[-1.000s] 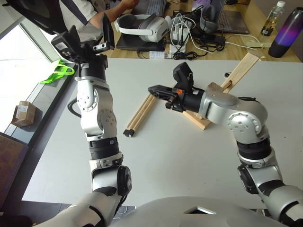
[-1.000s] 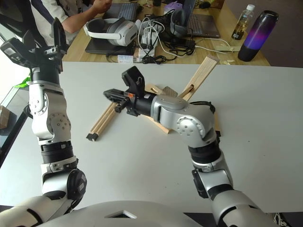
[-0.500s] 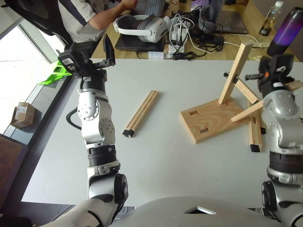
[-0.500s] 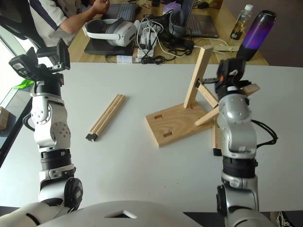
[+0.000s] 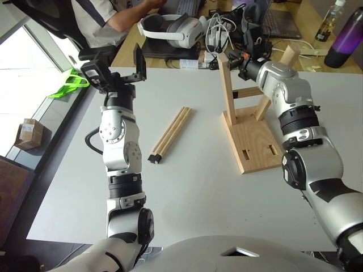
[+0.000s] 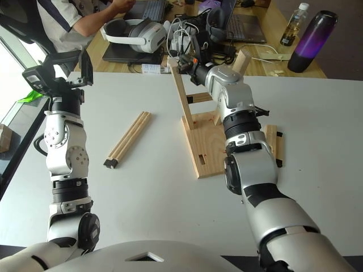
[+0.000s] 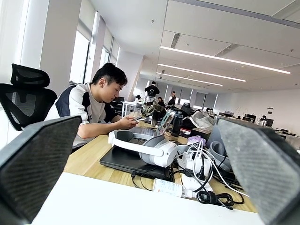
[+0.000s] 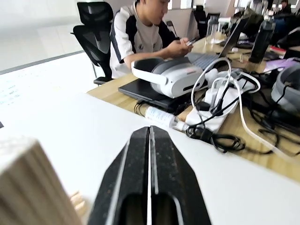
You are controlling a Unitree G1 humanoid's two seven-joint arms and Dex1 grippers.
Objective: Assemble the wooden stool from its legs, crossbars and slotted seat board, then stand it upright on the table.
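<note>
The slotted seat board [image 5: 256, 141] lies flat on the white table [image 5: 187, 192]. One leg [image 5: 227, 85] stands upright in it, joined by a crossbar [image 5: 247, 92] to a second, leaning leg [image 5: 273, 85]. My right gripper [image 5: 234, 59] is shut and empty, its tips right beside the top of the upright leg [image 8: 33, 187]. In the right wrist view its fingers [image 8: 136, 183] press together. A pair of loose sticks [image 5: 170, 132] lies left of the board. More loose legs [image 6: 272, 144] lie right of it. My left gripper [image 5: 122, 59] hangs open, raised high over the table's far left corner.
Beyond the table's far edge stands a desk with a white headset [image 5: 170, 27], tangled cables [image 5: 218, 34], laptops, a bottle [image 5: 329, 17] and a purple cylinder [image 5: 350, 39]. A seated person [image 7: 93, 108] works there. The table's left edge drops to the floor.
My right arm, which reached low across the board a second ago and then swung far right, now sits at the upright leg's top. The board has turned, its legs now nearer the far edge.
</note>
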